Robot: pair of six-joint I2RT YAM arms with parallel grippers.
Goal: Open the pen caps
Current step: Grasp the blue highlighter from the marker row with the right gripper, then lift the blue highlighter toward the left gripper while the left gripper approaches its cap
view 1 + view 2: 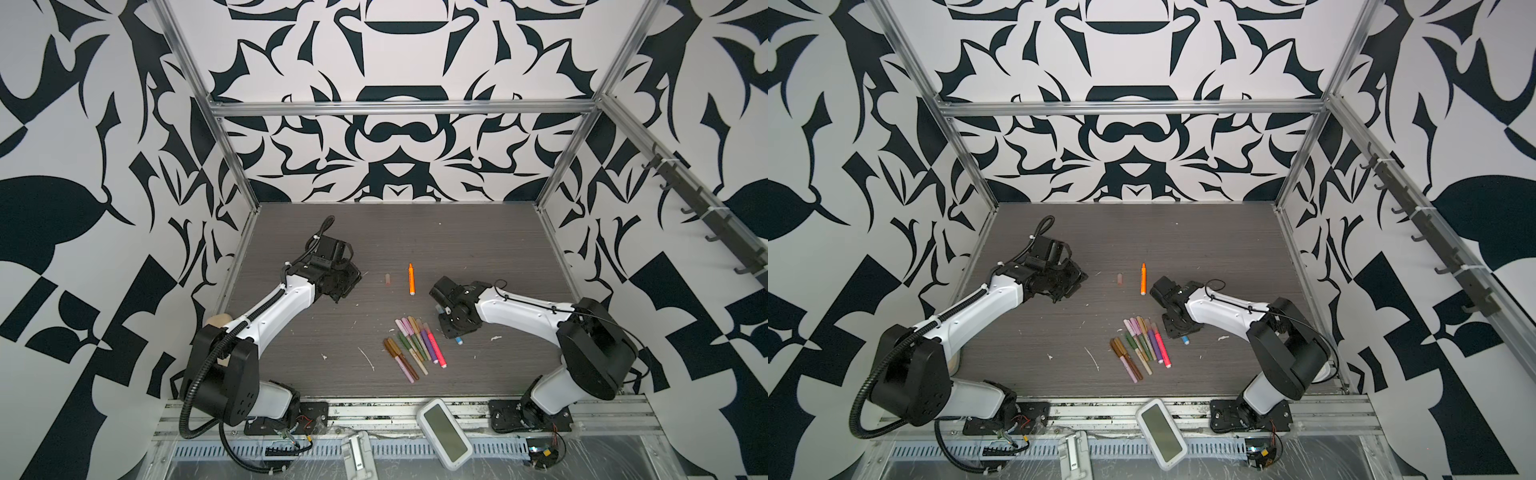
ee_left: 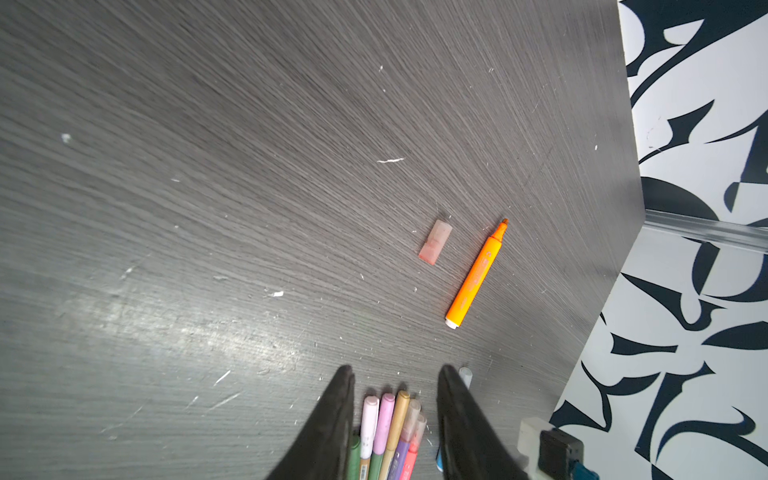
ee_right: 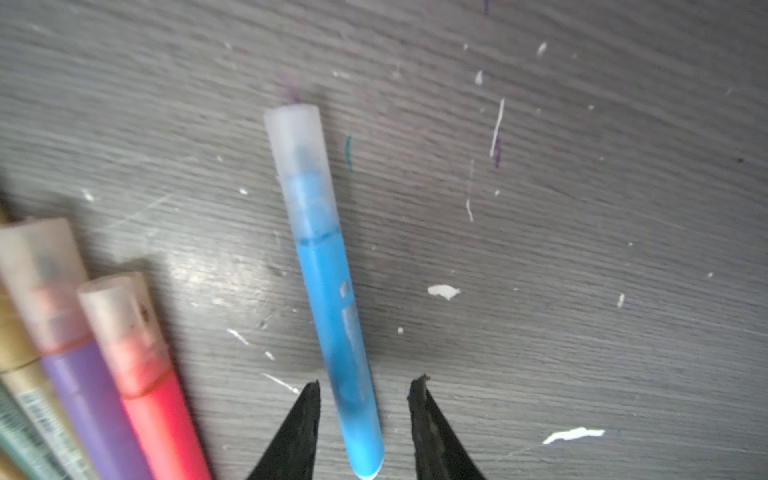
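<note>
Smooth cylindrical blue pen (image 3: 332,316), frosted translucent cap (image 3: 301,166) on, lies on the wood-grained grey desk (image 3: 582,208) between the spread black tips of the right pincer (image 3: 366,382), not pinched. Left pincer (image 2: 397,368) spread, empty.

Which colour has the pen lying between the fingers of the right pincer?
The pen is light blue; the right wrist view shows it best.

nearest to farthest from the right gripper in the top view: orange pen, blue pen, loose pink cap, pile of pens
1. blue pen, between the open jaws of the right gripper
2. pile of pens, just left
3. orange pen, farther back
4. loose pink cap, left of that
</note>
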